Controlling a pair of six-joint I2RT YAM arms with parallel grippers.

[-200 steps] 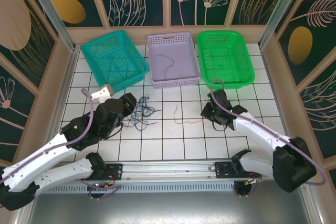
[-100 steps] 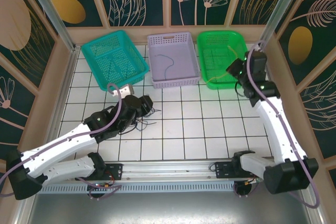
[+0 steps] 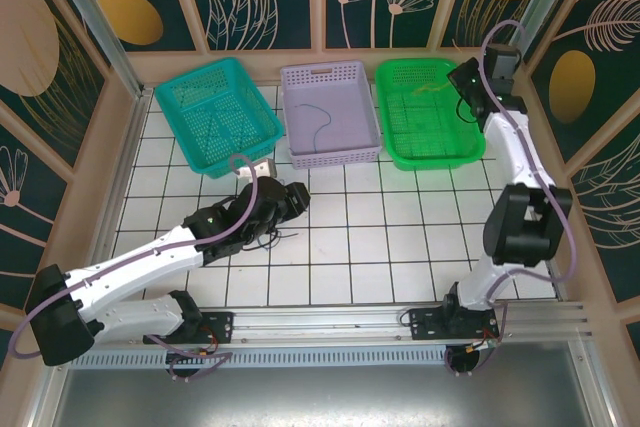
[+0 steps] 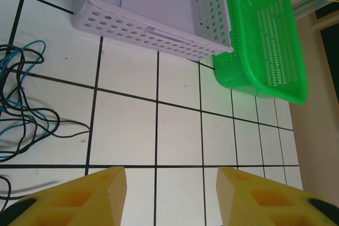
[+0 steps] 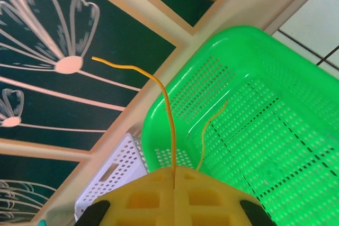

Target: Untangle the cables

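A tangle of blue and black cables (image 4: 24, 109) lies on the white tiles, just left of my left gripper (image 4: 172, 175). That gripper hovers open over bare tile with nothing between its yellow fingers. From above, the left gripper (image 3: 298, 197) covers most of the tangle (image 3: 272, 237). My right gripper (image 5: 175, 175) is shut on a thin orange-yellow cable (image 5: 168, 115), and both of its ends stick out past the jaws. It hangs over the green basket (image 5: 275, 130) at the back right. One dark blue cable (image 3: 320, 122) lies in the lilac basket (image 3: 325, 72).
Three baskets line the back of the table: teal (image 3: 200, 77), lilac and green (image 3: 430, 159). Wooden walls close in the sides and back. The right arm (image 3: 520, 177) stretches up along the right side.
My right gripper has risen from the table's middle and swung to the back right over the green basket, carrying the orange-yellow cable. My left gripper has slid right across the tangle.
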